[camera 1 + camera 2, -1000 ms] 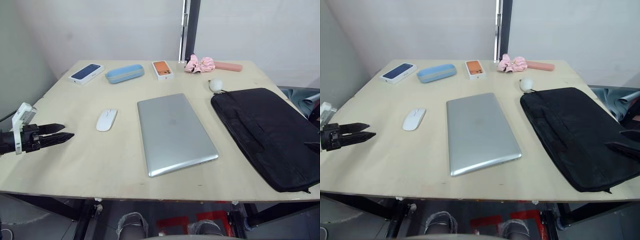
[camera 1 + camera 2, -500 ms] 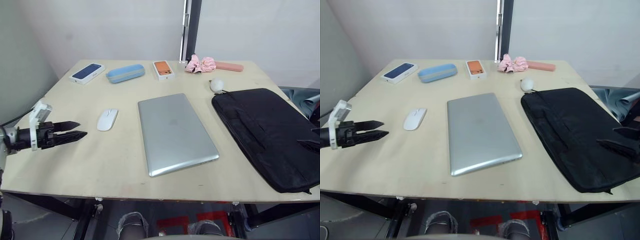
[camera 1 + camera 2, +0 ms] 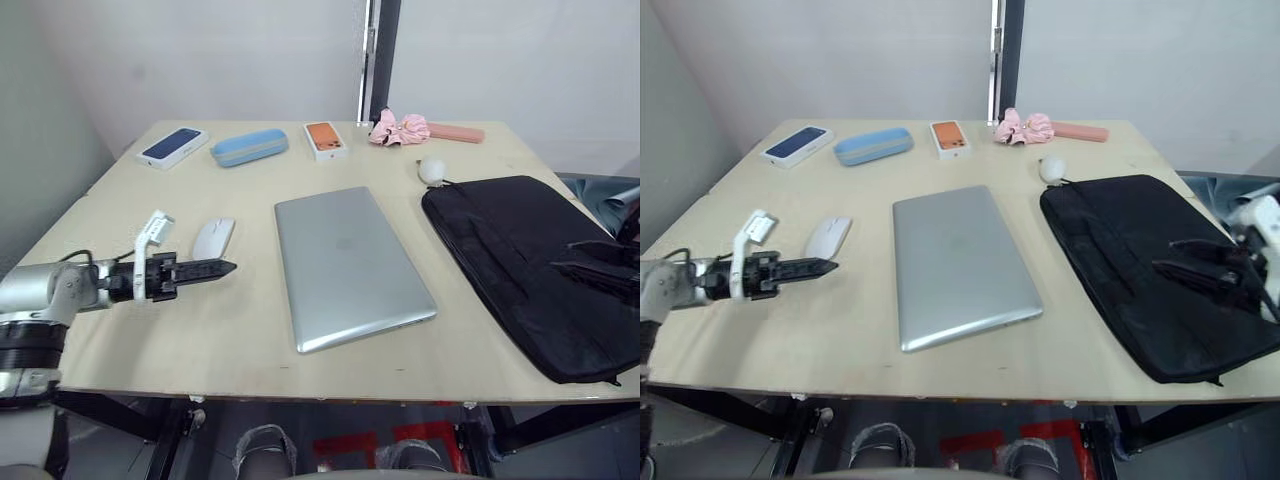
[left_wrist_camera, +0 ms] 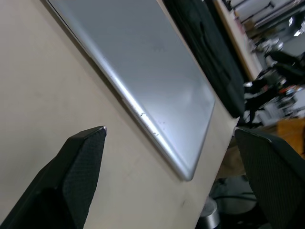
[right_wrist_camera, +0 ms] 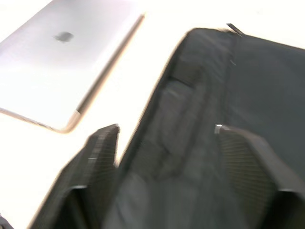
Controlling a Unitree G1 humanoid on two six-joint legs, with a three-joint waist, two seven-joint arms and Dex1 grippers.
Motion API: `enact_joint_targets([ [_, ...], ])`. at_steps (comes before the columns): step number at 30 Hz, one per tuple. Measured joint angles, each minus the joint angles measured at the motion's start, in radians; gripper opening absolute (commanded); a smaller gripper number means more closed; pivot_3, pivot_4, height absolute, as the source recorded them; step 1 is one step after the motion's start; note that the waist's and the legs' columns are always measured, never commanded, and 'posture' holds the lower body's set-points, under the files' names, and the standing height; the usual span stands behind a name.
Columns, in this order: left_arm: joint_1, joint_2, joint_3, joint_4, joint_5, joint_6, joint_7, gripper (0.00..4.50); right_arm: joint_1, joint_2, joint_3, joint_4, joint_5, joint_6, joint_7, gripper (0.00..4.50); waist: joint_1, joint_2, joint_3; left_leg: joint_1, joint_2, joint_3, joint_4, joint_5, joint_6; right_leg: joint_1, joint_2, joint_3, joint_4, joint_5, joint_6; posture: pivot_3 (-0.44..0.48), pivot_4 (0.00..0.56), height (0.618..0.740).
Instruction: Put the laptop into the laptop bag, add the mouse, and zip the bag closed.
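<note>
The left gripper reaches out low over the table, its fingers pointing toward the laptop. In the left wrist view its two black fingers stand wide apart with nothing between them but bare tabletop and the laptop's near edge; it holds nothing. The mouse lies beside the fingers, on their far side, apart from them.

The right gripper hovers over the laptop bag, its fingers spread wide in the right wrist view and empty, with the bag's dark fabric beneath them. The tips do not touch the fabric.

There is one laptop, lid shut, lying flat in the middle of the table; one mouse to its left; one bag to its right, lying flat, its near right corner cut off by the frame edge.

Along the far edge sit two phone boxes, a dark-blue one and an orange one, one light-blue case, one pink scrunchie-like bundle and one pink bar. A small white round thing sits at the bag's far corner, too small to make out.
</note>
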Motion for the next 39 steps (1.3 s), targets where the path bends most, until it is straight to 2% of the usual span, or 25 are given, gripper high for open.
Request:
enact_joint_targets([
  [5,-0.149,-0.106,0.017,0.154,-0.027,0.126,0.097,4.50,-0.104,0.041,0.097,-0.076,0.037,0.037,-0.098,0.19,0.002,0.000,0.000,-0.001,-0.001,0.000,0.000,0.000,0.000,0.000,0.000,0.000,-0.001,0.000,0.000,0.000,0.150,0.740],
  [6,-0.158,-0.115,0.018,0.163,-0.028,0.135,0.107,4.50,-0.117,0.047,0.107,-0.089,0.042,0.041,-0.110,0.08,0.001,0.000,0.000,-0.001,-0.001,0.000,0.000,0.000,0.000,0.000,0.000,0.000,-0.001,0.000,0.000,0.000,0.150,0.740],
  [8,-0.173,-0.130,0.016,0.196,-0.025,0.141,0.125,4.50,-0.150,0.059,0.151,-0.112,0.045,0.047,-0.144,0.08,-0.004,0.000,0.000,-0.001,0.000,0.000,-0.002,0.000,0.000,0.000,0.000,0.000,-0.001,0.000,0.000,0.000,0.150,0.740],
  [14,-0.176,-0.165,-0.076,0.272,0.035,0.102,0.143,4.50,-0.289,0.133,0.388,-0.123,-0.044,0.012,-0.263,0.08,-0.002,0.000,0.000,-0.001,0.000,-0.001,-0.002,0.000,-0.001,0.000,0.000,-0.001,-0.002,0.000,0.000,0.000,0.150,0.740],
  [16,-0.221,-0.186,-0.067,0.364,0.064,0.077,0.176,4.50,-0.442,0.180,0.520,-0.021,-0.149,-0.004,-0.322,0.08,-0.011,0.000,0.000,0.000,-0.001,-0.001,0.000,0.001,0.000,0.001,0.000,0.000,-0.001,0.001,0.000,0.000,0.150,0.740],
  [17,-0.265,-0.224,-0.067,0.407,0.075,0.059,0.195,4.50,-0.536,0.217,0.615,0.046,-0.215,-0.008,-0.359,0.08,-0.012,0.000,0.000,0.000,-0.001,-0.002,0.001,0.002,-0.001,0.001,0.000,-0.001,0.000,0.003,0.000,0.000,0.150,0.740],
  [20,-0.316,-0.269,-0.060,0.490,0.092,0.030,0.216,4.50,-0.630,0.295,0.767,0.145,-0.303,-0.006,-0.400,0.08,-0.009,0.000,0.000,0.000,-0.001,-0.004,0.000,0.002,-0.001,0.002,0.000,-0.002,0.000,0.003,0.000,0.000,0.150,0.740],
  [22,-0.337,-0.276,-0.044,0.533,0.100,0.013,0.219,4.50,-0.645,0.316,0.831,0.226,-0.357,-0.002,-0.412,0.08,-0.002,0.000,0.000,-0.002,-0.001,-0.004,-0.001,0.002,-0.001,0.002,0.000,-0.002,-0.003,0.003,0.000,0.000,0.150,0.740],
  [30,-0.380,-0.298,-0.051,0.594,0.156,-0.050,0.204,4.50,-0.829,0.482,0.964,0.623,-0.541,-0.098,-0.449,0.08,-0.005,0.000,0.000,-0.001,-0.002,-0.005,-0.002,0.002,-0.002,0.003,-0.001,-0.003,-0.002,0.003,0.000,0.000,0.150,0.740],
  [34,-0.384,-0.297,-0.065,0.609,0.180,-0.064,0.181,4.50,-0.858,0.511,0.962,0.689,-0.560,-0.122,-0.406,0.08,-0.008,0.000,0.000,0.002,-0.002,-0.005,-0.001,0.002,-0.001,0.007,-0.001,-0.003,-0.002,0.003,0.000,0.000,0.150,0.740],
  [39,-0.397,-0.294,-0.118,0.604,0.224,-0.078,0.136,4.50,-0.857,0.555,0.929,0.692,-0.543,-0.099,-0.328,0.08,-0.011,0.000,0.000,0.006,-0.002,-0.006,-0.001,0.001,-0.002,0.011,-0.001,-0.003,-0.002,0.003,0.000,0.000,0.150,0.740],
])
